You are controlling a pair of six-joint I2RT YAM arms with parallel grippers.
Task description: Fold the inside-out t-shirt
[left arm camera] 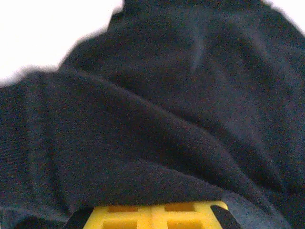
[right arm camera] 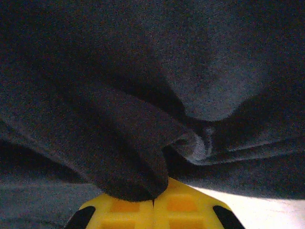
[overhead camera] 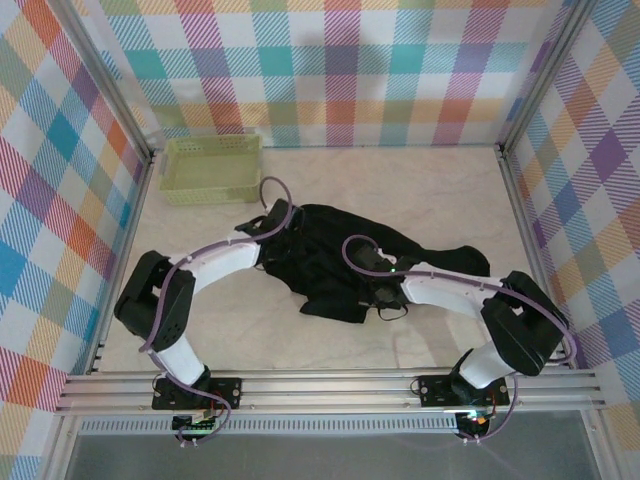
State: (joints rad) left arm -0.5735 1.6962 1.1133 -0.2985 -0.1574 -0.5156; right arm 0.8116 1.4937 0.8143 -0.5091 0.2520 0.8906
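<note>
1. Lying crumpled mid-bench (overhead camera: 430,180), the shirt (overhead camera: 330,255) is black and bunched. It spreads left to right between the two arms, and one lobe trails off toward the right.
2. Left claw (overhead camera: 280,222) is down on the shirt's far-left edge.
3. Left wrist view: the yellow pads (left arm camera: 128,217) are together with no gap, and their tips are buried under a thick fold of cloth. Left claw is closed and looks pinched on the shirt.
4. Right claw (overhead camera: 373,290) is down on the near-middle part of the shirt, close to its near edge.
5. Right wrist view: the pads (right arm camera: 126,207) are closed with a dark fold clamped at their tips. Cloth drapes up and away from that pinch, so the right claw is gripping the shirt.
6. Same view: a lighter rolled hem sits just right of the pinched fold.
7. Bare pale bench shows top left in the left wrist view and bottom right in the right wrist view.
8. Basket (overhead camera: 210,168) is pale green lattice in the far-left corner of the bench. It is upright and clear of the shirt, not touching it.
9. Plaid walls (overhead camera: 330,70) close off the left, far and right sides.
10. Both arm bases sit on the rail (overhead camera: 330,388) at the near edge.
</note>
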